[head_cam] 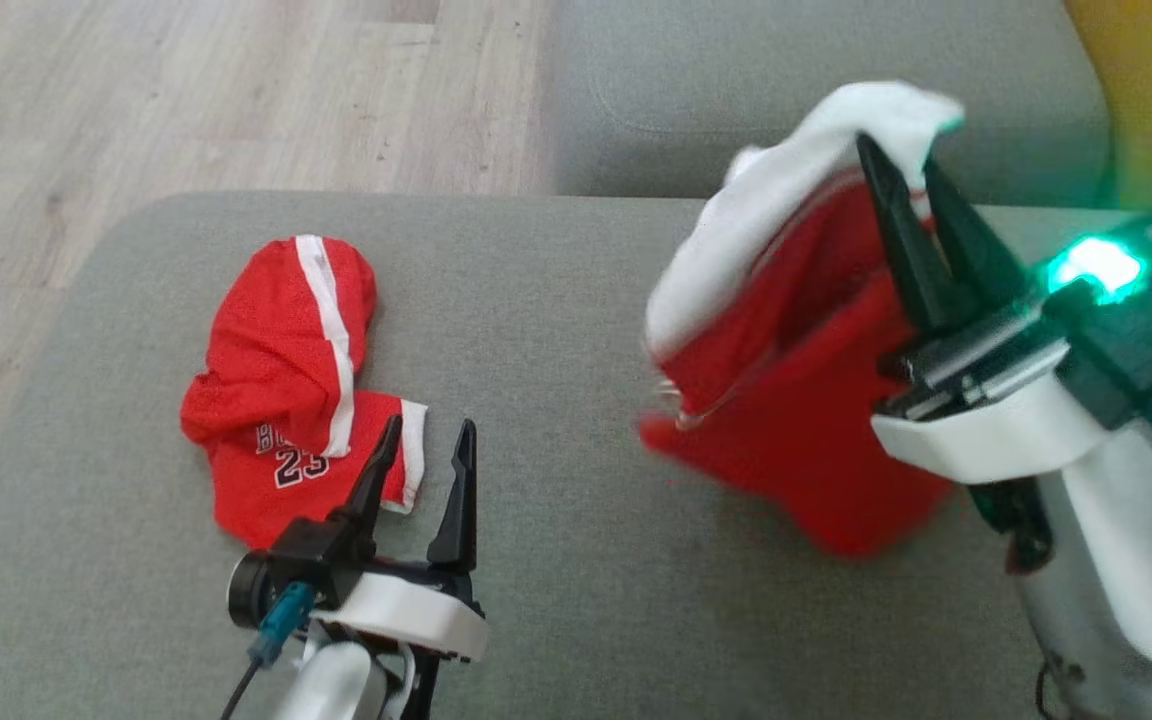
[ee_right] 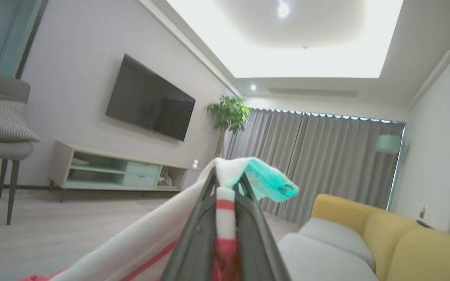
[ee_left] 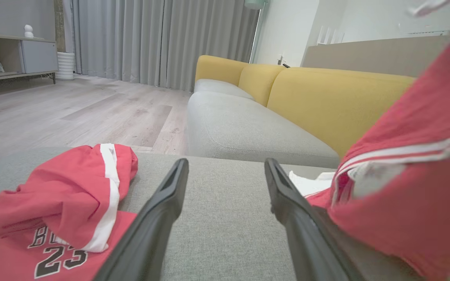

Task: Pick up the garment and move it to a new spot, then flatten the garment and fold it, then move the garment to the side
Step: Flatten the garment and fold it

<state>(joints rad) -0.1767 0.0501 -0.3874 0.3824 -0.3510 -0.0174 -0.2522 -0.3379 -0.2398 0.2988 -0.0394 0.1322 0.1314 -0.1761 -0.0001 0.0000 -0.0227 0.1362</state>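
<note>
Right gripper (head_cam: 896, 155) is clamped on the garment (head_cam: 796, 400), which hangs over the cushion (head_cam: 556, 330) at 3 o'clock. Left gripper (head_cam: 430, 425) sits fingers apart at 7 o'clock, just beside another red piece (head_cam: 276, 400) at 9.

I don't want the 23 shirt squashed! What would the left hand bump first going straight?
Not the 23 shirt, it seems. The left hand points between it and the lifted garment, over bare cushion. The grey sofa seat beyond looks first, though depth is unclear.
</note>
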